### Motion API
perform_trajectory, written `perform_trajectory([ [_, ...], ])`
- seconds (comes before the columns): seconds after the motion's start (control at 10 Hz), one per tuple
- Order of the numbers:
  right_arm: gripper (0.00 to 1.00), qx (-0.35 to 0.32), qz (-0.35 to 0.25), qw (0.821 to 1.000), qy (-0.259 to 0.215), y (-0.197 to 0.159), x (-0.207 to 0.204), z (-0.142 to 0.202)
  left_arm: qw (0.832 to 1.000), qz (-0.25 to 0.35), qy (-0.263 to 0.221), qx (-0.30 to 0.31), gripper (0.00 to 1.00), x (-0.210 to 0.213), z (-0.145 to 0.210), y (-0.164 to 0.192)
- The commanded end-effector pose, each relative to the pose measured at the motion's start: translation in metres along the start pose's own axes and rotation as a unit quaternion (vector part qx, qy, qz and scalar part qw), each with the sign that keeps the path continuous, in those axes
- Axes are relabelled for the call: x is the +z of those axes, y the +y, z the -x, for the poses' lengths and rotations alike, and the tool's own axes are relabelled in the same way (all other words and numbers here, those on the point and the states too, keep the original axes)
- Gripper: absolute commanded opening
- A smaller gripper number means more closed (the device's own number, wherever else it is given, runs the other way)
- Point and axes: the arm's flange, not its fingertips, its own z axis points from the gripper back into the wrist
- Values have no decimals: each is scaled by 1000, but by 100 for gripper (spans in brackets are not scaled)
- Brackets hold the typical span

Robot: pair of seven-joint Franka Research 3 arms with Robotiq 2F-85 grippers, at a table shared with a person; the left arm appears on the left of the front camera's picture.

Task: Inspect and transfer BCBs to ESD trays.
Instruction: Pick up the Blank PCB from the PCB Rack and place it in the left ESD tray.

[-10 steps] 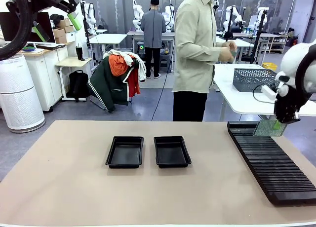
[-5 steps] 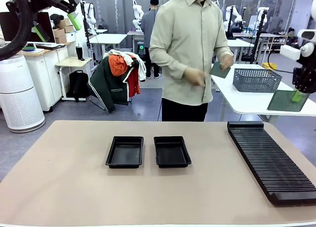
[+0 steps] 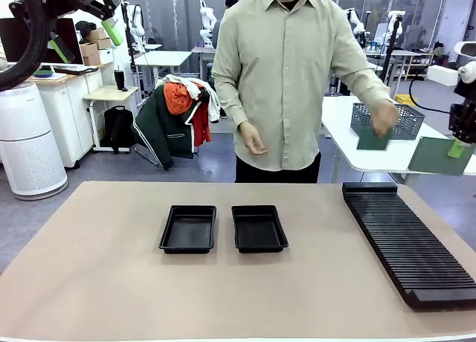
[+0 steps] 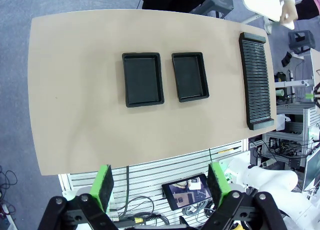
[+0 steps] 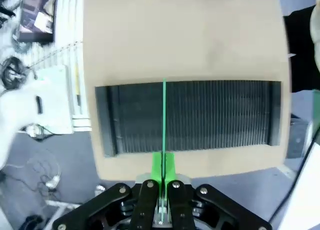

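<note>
BCB [image 3: 436,157], thin flat green rectangle, pinched in right gripper [image 3: 458,149]

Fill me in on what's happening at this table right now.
The right gripper is shut on one BCB, holding it by an edge in the air above the black slotted rack. The person across the table holds a second green board in one hand beside the wire basket. The two ESD trays sit empty mid-table. The left gripper hangs open high above.
</note>
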Motion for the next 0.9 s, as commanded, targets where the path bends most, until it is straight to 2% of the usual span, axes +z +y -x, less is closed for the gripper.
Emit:
perform_trajectory([
  [0.0,0,-45,-1,999,-26,75,6,-6,1000,0,0,0,100,0,1,0],
  [0.2,0,-65,5,998,-17,135,4,-3,1000,0,0,0,100,0,1,0],
  [0.3,0,-72,4,997,-14,152,2,-1,1000,0,0,0,100,0,1,0],
  [0.5,0,-73,-4,997,-17,172,-3,6,1000,0,0,0,100,0,1,0],
  [0.8,0,-66,-3,997,-31,179,-7,18,1000,0,0,0,100,0,1,0],
])
